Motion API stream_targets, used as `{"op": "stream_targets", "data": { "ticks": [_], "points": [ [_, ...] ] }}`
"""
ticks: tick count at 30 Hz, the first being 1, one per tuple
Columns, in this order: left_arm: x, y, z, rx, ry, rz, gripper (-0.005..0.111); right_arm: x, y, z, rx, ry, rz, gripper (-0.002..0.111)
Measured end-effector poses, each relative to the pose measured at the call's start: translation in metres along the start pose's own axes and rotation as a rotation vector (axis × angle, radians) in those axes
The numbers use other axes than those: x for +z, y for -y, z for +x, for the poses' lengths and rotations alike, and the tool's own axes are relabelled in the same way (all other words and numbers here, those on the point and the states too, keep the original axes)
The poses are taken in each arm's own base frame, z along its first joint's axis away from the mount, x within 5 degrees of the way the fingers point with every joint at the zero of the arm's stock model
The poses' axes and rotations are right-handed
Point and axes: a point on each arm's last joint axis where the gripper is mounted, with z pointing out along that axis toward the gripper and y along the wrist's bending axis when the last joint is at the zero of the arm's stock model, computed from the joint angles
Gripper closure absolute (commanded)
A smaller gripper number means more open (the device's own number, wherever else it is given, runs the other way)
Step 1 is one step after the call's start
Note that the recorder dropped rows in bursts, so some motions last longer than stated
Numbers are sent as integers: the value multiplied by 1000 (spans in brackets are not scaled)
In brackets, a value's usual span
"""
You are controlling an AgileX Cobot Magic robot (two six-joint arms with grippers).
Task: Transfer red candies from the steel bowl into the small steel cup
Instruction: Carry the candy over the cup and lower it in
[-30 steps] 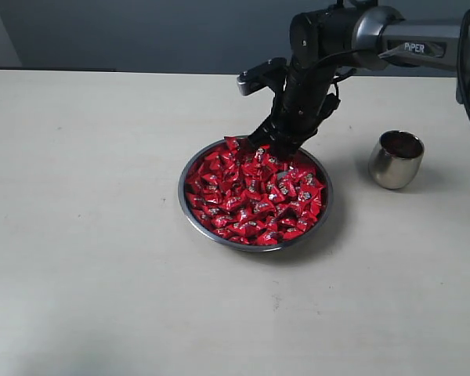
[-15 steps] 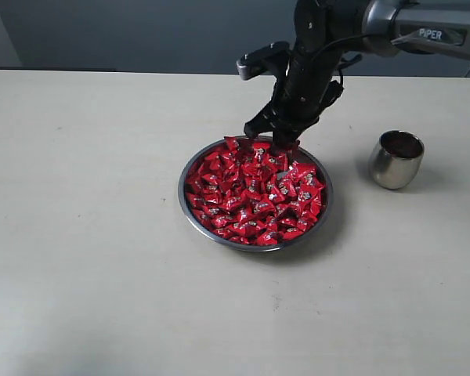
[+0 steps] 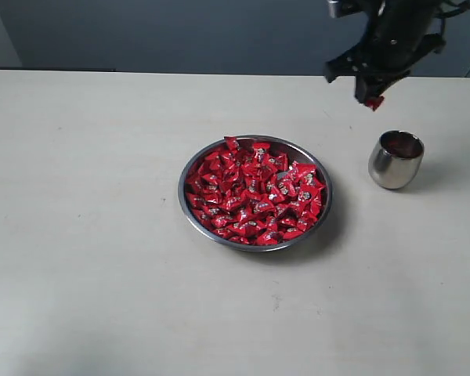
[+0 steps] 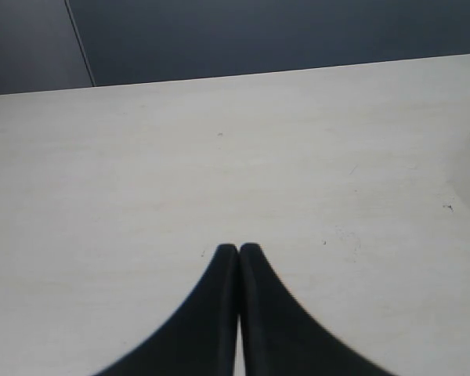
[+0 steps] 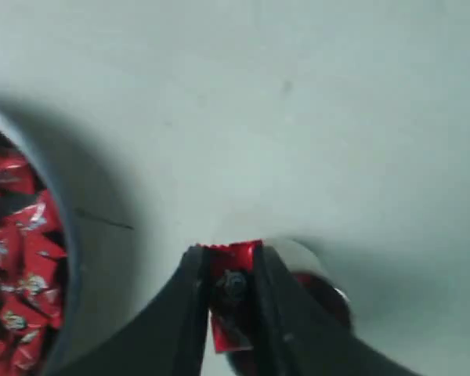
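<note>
right fingers (image 3: 360,86) are up in the air, well above the worktop (image 3: 86,235), pinching one red candy (image 3: 374,102) at their tips. right wrist view shows it clearly: the candy (image 5: 233,286) sits upright btwn the two dark fingers (image 5: 184,313), wrapper pressed on both sides, its top edge poking just past the tips and its lower end hanging out in the gap. so the fingers are closed on the candy, not spread.

small steel cup (image 3: 393,168) stands upright on the worktop, right of the steel bowl (image 3: 181,192) and apart from it. in the exterior view the held candy is above the cup and a bit to its left; can't tell if it's right over the mouth. in the right wrist view the cup (image 5: 338,301) shows just behind the fingertips w/ red visible inside its mouth.

bowl sits mid-worktop, packed w/ the rest of the red candies (image 3: 254,196) heaped to the rim; its rim (image 5: 63,235) and some candies (image 5: 16,258) also show in the right wrist view, off to one side of the fingers, not touching them.

left fingers (image 4: 211,313) are pressed together tip to tip, holding nothing, over bare worktop; not seen in the exterior view.
</note>
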Motion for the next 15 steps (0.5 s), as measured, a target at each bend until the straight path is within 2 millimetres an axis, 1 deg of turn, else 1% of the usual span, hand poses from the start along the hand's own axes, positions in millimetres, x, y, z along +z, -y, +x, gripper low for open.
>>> {"op": "stream_targets", "data": {
  "ticks": [3,5,6,8,12,15],
  "points": [
    [0,0,0,0,0,0,106,-6,30,12,88,-8,12,109],
    [0,0,0,0,0,0,106,-6,43,21,134,-10,9,109],
    [0,0,0,0,0,0,106,-4,46,25,151,-12,4,109],
    [0,0,0,0,0,0,106,1,46,31,163,-20,-6,109],
    [0,0,0,0,0,0,106,20,40,44,180,-38,-41,109],
    [0,0,0,0,0,0,106,26,38,47,181,-32,-55,109]
  ]
}}
